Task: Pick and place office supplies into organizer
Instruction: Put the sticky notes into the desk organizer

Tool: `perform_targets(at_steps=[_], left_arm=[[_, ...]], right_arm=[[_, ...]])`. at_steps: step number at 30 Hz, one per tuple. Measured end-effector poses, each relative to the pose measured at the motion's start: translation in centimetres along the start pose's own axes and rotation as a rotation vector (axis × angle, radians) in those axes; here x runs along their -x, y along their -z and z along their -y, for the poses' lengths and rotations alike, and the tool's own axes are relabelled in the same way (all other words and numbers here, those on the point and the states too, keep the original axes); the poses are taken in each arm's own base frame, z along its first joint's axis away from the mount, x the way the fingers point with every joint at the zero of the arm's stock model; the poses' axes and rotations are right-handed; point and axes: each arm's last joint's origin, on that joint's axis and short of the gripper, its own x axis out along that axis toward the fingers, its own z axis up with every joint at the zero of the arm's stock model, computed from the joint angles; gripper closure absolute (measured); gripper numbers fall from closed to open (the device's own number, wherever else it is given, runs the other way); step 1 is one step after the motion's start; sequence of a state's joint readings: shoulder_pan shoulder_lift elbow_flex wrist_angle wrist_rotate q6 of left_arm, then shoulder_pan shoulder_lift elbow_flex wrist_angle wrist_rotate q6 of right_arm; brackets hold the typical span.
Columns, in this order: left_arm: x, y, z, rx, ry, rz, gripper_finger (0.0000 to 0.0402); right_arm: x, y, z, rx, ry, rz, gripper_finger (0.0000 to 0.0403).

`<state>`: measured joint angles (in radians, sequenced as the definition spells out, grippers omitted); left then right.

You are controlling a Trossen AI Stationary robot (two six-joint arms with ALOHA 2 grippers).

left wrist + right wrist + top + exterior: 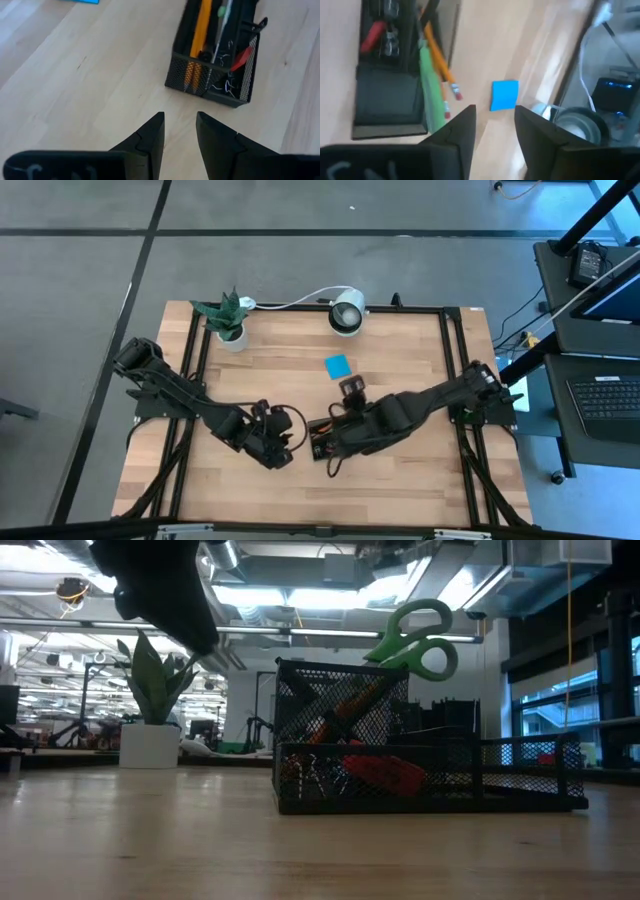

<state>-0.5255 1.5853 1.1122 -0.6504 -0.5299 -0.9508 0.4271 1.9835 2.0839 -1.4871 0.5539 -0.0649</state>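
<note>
The organizer [420, 775], a low black mesh tray, stands on the table's near middle. In it lie orange pencils [200, 35], a red piece [241, 57] and small clips [225, 87]. Green-handled scissors [420, 640] lean in its taller compartment, handles up above the rim. A blue sticky-note pad [337, 365] lies flat on the wood farther back. My right gripper [495, 120] hangs open above the table between organizer and pad, holding nothing. My left gripper [180, 130] stands open over bare wood to the left of the organizer [322, 442].
A potted green plant [228, 320] and a white round lamp [347, 312] stand at the table's far edge. My right arm [420, 405] reaches in from the right and covers much of the organizer from above. Bare wood lies along the near edge.
</note>
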Motion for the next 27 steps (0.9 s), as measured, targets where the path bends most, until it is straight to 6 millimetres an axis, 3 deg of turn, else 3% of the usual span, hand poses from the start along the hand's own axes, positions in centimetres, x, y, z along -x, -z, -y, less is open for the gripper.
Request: perform_targets(at_steps=[7,14,20,27], left_arm=[[1.0,-0.9,-0.8,0.116,0.014,0.025,0.0295],[-0.1,-4.0,-3.0,0.079,-0.014,0.064,0.0295],[-2.7,-8.2,-7.4,0.068,0.002,0.029,0.0295],[-5.4,-12.7,-13.5,-0.054,0.068,0.075,0.0295]], right_arm=[[6.1,3.7,3.7,-0.233,-0.181,0.147,0.0264],[9.0,9.0,5.6,-0.419,-0.194,0.301,0.0264],[9.0,12.4,6.0,-0.586,-0.204,0.403,0.0264],[6.7,14.2,5.9,-0.679,-0.182,0.420,0.0264]])
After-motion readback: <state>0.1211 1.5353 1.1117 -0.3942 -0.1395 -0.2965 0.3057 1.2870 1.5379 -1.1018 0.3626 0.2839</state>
